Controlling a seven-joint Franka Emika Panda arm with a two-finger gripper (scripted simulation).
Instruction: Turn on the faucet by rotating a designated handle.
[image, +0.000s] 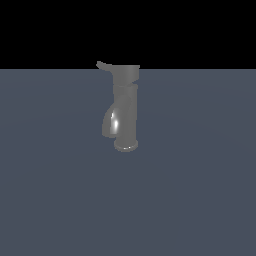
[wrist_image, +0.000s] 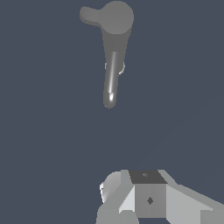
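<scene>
The gripper (wrist_image: 131, 205) hangs above and well clear of the faucet (image: 125, 107) and its handle (image: 103, 65), fingers' spread impossible to tell.

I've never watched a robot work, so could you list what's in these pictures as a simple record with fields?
Setting: plain blue-grey floor, simulator render
Main object: dark grey metallic upright faucet, flared round base
Spout: short, curved, glossy, toward the exterior view's left
Handle: thin dark grey lever sticking sideways from the top cap
Gripper: white, only partly visible in the wrist view, apart from the faucet; open or shut unclear
</scene>
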